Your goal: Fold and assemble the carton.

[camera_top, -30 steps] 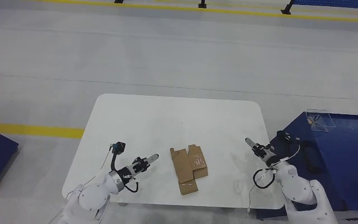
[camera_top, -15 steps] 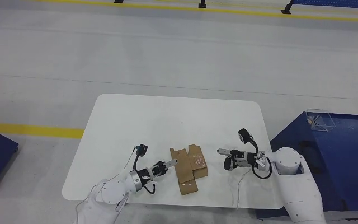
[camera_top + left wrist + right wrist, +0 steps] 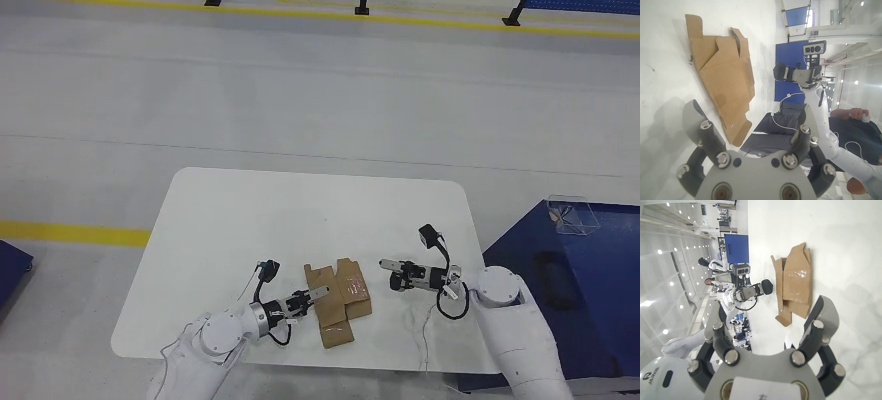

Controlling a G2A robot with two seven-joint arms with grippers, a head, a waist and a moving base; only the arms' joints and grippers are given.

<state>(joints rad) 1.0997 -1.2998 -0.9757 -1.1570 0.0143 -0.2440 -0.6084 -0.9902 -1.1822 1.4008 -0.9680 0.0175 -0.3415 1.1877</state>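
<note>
A flattened brown cardboard carton [image 3: 338, 300] lies on the white table [image 3: 300, 210] near its front edge, flaps sticking out at both ends. My left gripper [image 3: 319, 292] hovers low at the carton's left edge, open, with nothing between its fingers. In the left wrist view the carton [image 3: 723, 75] lies just beyond the open left gripper [image 3: 748, 113]. My right gripper [image 3: 385, 265] is a short way off the carton's right side, open and holding nothing. In the right wrist view the carton [image 3: 797, 281] lies flat ahead of the open right gripper [image 3: 772, 311].
A blue cabinet [image 3: 590, 260] stands off the table's right side with a small clear tray [image 3: 572, 212] on it. Bare tabletop stretches behind the carton toward the far edge. The table's front edge runs close behind both arms.
Both arms have swung inward toward the carton: the left gripper from the front left up to the carton's left edge, the right gripper from the table's right edge to near its right side.
</note>
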